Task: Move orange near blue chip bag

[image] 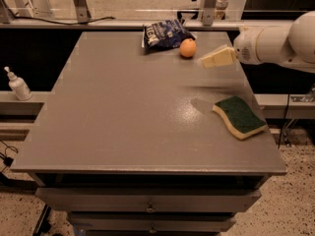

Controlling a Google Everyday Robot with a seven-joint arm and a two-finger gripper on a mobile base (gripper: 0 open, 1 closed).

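Grey table (123, 112) with a flat matte top and drawers (147, 200) under its front edge. Three things lay directly on the top. The blue chip bag (165, 33) sat crumpled at the far edge, a little right of centre. The orange (187, 48) rested just beside the bag's nearer right corner; whether the two touched could not be told. The sponge (239, 117), green face up over a yellow body, lay near the right edge, well apart from both. The gripper (204, 62) hung over the far right part of the top, near the orange and clear of it.
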